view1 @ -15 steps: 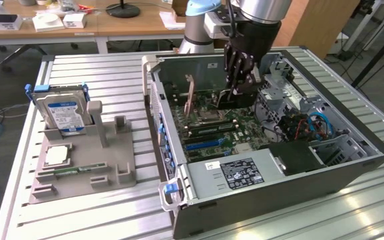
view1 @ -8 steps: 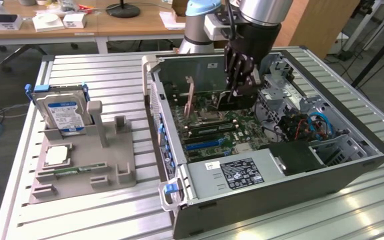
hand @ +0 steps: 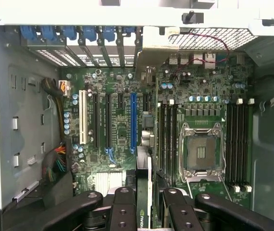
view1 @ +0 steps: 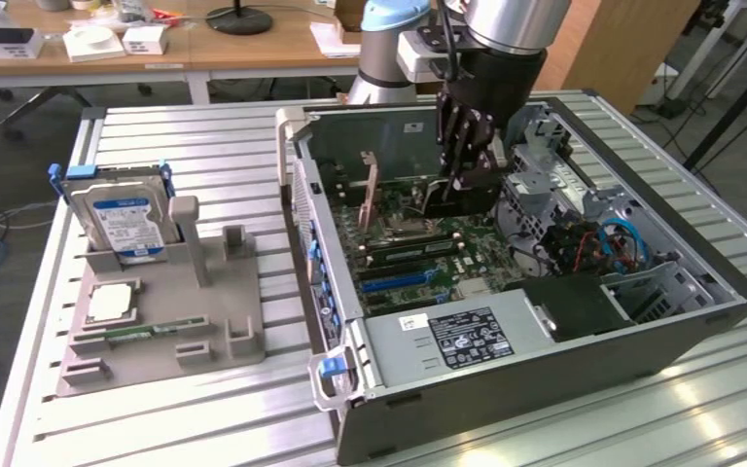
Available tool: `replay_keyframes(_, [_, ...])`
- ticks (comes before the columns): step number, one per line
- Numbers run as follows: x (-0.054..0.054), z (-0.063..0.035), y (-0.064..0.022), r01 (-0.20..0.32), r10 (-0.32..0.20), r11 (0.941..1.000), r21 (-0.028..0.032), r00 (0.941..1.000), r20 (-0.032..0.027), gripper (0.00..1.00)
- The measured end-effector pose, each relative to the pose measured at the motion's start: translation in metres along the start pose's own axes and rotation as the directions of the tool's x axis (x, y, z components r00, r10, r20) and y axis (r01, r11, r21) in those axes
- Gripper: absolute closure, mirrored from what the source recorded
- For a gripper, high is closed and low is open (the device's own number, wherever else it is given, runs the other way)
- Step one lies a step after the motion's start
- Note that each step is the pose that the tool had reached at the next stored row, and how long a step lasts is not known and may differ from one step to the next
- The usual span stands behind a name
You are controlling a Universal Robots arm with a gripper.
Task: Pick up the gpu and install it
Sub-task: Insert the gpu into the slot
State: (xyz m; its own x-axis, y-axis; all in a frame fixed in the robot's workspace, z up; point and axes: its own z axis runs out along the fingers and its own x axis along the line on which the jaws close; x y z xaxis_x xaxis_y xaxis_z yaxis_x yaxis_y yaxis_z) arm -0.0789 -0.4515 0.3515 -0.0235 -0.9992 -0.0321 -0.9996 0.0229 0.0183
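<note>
Closest to the lens lay the computer case point(view1: 543, 389), tipped on its side on the slatted worktop point(view1: 153, 418) with its panel off. That made sense: the motherboard point(view1: 407, 263) faced straight up, so the arm could work from above. Off to the exterior view's left, a grey holder point(view1: 218, 302) kept the hard drive point(view1: 121, 214) standing on edge and the CPU chip point(view1: 112, 302) lying flat in its own recess, each part set out for an easy grab. And there was the tool point(view1: 459, 187), deep inside the case, fingers pointing down, clamped on the gpu point(view1: 480, 200), whose black face hung below the fingertips over the middle of the board. Held upright like that, the card's lower edge faced the slots, which looked like the whole point of the grip.

Over to the wrist view, and what a line-up: the fingers point(hand: 123, 209) stood either side of the gpu point(hand: 149, 192), seen edge-on, with a green logo on one face. The card ran parallel to the blue slot point(hand: 133, 120) and sat just beside it, between that slot and the memory slots point(hand: 167, 134). The CPU socket point(hand: 200, 154) looked empty. Whether the card's edge touched the board could not be told.
</note>
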Motion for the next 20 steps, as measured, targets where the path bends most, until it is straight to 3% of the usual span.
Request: replay_keyframes(20, [0.001, 0.0120, -0.0002, 0.000, 0.000, 1.0000, 0.0001, 1.0000, 0.0003, 0.74])
